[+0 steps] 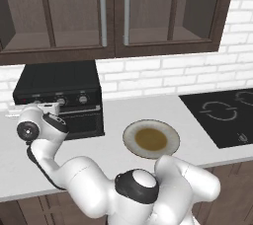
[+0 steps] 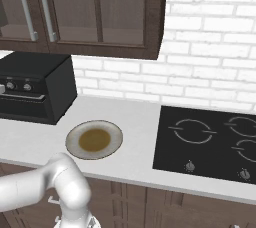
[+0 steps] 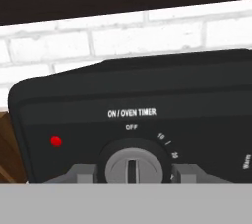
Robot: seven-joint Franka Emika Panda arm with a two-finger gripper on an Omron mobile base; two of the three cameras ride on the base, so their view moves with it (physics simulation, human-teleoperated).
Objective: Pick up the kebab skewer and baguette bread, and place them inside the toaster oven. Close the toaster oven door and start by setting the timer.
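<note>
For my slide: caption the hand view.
Gripper straddles the timer knob on the toaster oven, beside a red light.

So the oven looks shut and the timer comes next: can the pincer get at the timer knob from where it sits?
Probably yes. The pincer already sits at the timer knob on the toaster oven, one fingertip on each side of it, with nothing in between.

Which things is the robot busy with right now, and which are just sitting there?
Busy with:
toaster oven, its door up
timer knob, pointing at OFF
gripper, a finger on each side of that knob

Just sitting there:
plate, bare
stovetop
wall cabinets
</note>
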